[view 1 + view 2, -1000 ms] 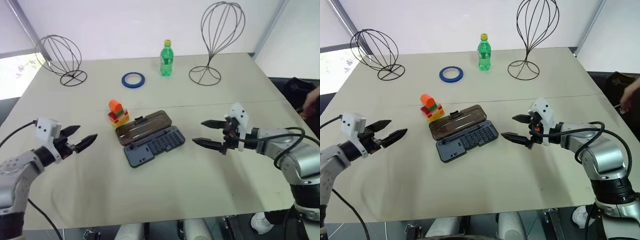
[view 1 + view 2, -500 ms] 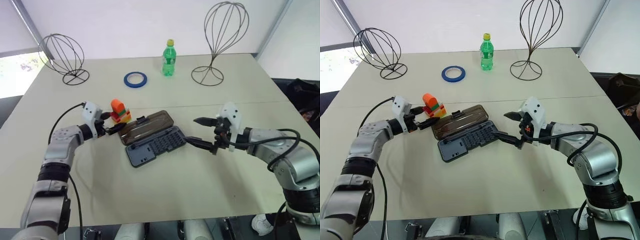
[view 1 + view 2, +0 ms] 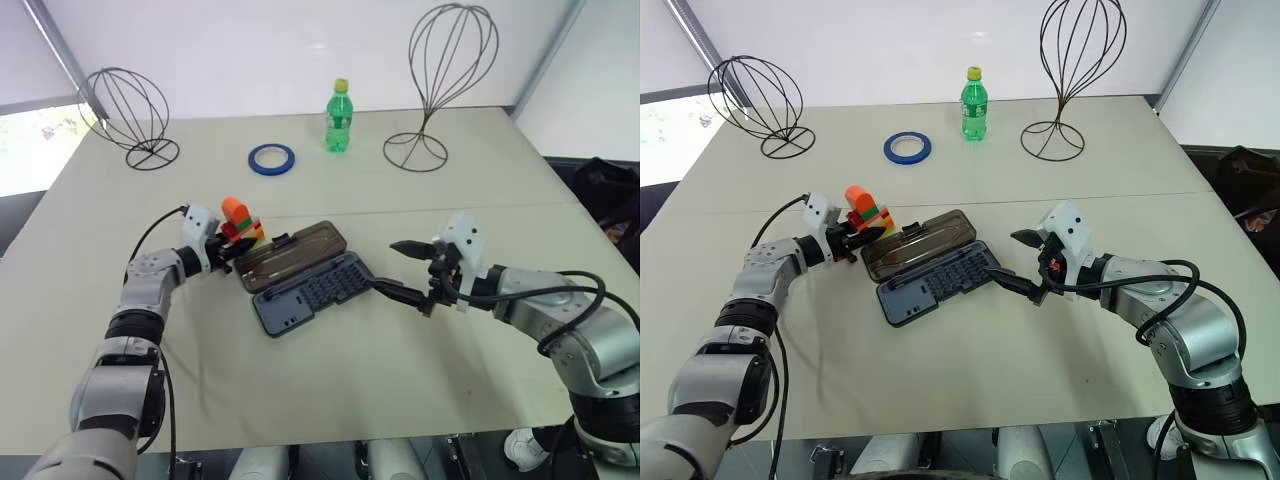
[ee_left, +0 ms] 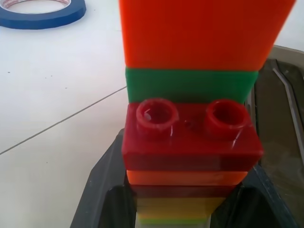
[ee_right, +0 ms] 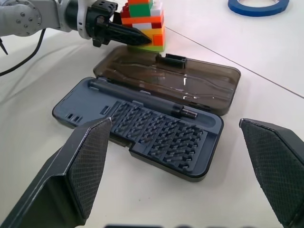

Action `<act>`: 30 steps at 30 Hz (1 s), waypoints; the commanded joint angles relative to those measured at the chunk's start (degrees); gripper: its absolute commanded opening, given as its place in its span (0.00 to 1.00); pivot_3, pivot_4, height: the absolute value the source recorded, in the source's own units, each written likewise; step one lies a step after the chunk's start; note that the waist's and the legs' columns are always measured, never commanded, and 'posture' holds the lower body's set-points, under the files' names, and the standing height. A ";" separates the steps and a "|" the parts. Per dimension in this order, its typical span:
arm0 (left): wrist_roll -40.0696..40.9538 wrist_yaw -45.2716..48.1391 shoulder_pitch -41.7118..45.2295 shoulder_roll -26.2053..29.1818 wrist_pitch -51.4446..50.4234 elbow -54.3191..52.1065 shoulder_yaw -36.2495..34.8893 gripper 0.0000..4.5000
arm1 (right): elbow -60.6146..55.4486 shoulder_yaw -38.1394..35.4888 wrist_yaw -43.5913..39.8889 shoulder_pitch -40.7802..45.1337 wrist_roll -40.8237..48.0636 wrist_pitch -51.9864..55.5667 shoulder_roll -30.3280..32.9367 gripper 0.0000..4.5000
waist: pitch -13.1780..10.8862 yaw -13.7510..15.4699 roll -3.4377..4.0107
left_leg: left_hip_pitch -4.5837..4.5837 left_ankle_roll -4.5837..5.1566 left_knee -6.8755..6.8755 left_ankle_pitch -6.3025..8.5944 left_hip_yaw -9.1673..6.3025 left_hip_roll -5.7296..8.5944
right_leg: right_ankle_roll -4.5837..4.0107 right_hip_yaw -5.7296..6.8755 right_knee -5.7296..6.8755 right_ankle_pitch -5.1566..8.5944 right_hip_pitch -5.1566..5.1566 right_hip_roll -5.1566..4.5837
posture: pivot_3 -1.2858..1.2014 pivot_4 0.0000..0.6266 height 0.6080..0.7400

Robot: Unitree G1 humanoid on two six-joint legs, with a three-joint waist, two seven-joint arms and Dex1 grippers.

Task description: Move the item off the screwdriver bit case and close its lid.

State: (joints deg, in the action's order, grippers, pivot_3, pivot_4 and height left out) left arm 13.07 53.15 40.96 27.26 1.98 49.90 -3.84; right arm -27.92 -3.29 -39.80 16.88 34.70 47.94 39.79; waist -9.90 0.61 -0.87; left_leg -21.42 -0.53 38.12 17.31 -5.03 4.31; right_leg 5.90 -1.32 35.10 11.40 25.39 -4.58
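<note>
Left gripper [image 3: 864,237]: pinching block stack [image 3: 238,218] at its base, one finger each side.
Right gripper [image 3: 385,266]: hovering wide open, empty, beside case [image 3: 318,290].
Lid [image 3: 297,253]: lying open.

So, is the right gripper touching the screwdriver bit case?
No: in the right eye view the right gripper has its lower finger over the case corner, but it is hovering well above it.

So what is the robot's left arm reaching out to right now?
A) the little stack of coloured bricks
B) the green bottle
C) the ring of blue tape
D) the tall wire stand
A: the left gripper is right up against the stack of coloured bricks, at the far corner of the open case lid.
</note>
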 commanded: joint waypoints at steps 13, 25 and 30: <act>0.45 -31.99 -20.31 8.33 -3.58 -30.79 -22.81 0.30 | 1.03 0.68 -1.31 -0.35 -0.48 -2.73 -0.65 1.00 | 0.00 -1.49 0.00 | 0.02 -0.01 -0.09 0.00 -0.01 -0.07 | 0.00 -0.12 0.03 0.00 0.08 -0.05 | 0.52 0.24 1.00; 3.78 -47.86 -35.08 0.29 -9.35 -38.98 -35.09 0.30 | 9.94 5.19 -4.90 7.01 -3.52 -6.15 -2.67 1.00 | 0.08 0.21 -0.14 | 0.04 -0.02 0.01 0.00 -0.05 0.00 | 0.01 0.02 0.01 -0.01 -0.05 -0.04 | 0.52 0.24 1.00; 4.96 -49.48 -35.97 -2.00 -7.48 -37.30 -35.92 0.61 | 9.57 4.99 -5.72 6.75 -3.57 -5.46 -2.14 1.00 | 0.11 0.09 -0.24 | 0.04 -0.03 0.01 0.00 -0.06 -0.02 | 0.01 0.02 0.00 -0.01 -0.04 -0.07 | 0.52 0.24 1.00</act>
State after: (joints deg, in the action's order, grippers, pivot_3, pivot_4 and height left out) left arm 17.14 4.26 5.09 25.11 -7.16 13.16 -37.95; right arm -17.27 2.31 -45.09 23.22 30.88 42.96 37.18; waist -9.79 0.70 -1.11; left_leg -21.36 -0.56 38.13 17.32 -5.09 4.29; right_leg 5.90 -1.30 35.10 11.39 25.34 -4.64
